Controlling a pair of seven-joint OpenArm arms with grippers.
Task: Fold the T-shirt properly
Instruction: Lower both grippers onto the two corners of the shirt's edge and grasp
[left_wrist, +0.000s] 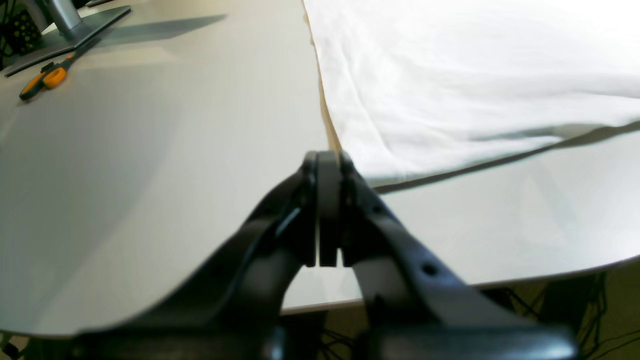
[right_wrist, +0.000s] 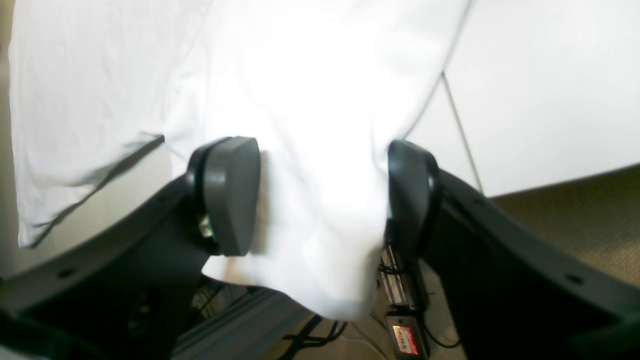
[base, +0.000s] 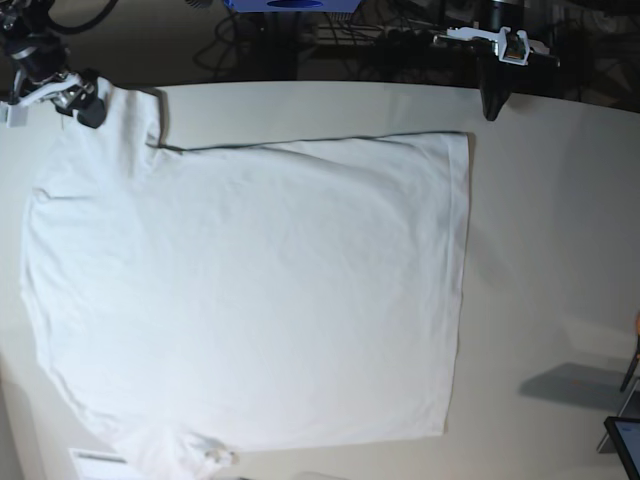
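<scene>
So the T-shirt (base: 250, 290) is spread flat on the surface (base: 560, 250), and its long axis runs side to side in the base view: sleeves and neck end toward that view's left, bottom hem toward its right. It looks unfolded to me, one flat layer with just light wrinkles.

The right fingers (right_wrist: 320, 195) are the ones that matter here. In the right wrist view they're spread wide apart with a hanging bit of the shirt sitting right between them, one pad (right_wrist: 232, 195) on one side of the cloth and the other on the opposite side. They aren't pinched on it; the cloth fills the space between them, but I'd say the fabric is only framed by them, not gripped. In the base view that arm (base: 55, 85) sits at the far corner where the sleeve is, and the cloth seems to droop over the surface edge there.

The left fingers (left_wrist: 327, 210) are pressed fully together with nothing between them. The shirt's hem corner lies just ahead of the tips and off to the right in the left wrist view, close but apart as far as I can tell; it lies flat on the surface. That arm is angled low, pointing at the corner.

My guess: the right arm is nearer to a real grab, since the cloth is already inside its gap and it only needs to close. The left one would have to open first and then nudge forward onto the hem corner. The risk is pinching only a thin edge that slips out.
</scene>
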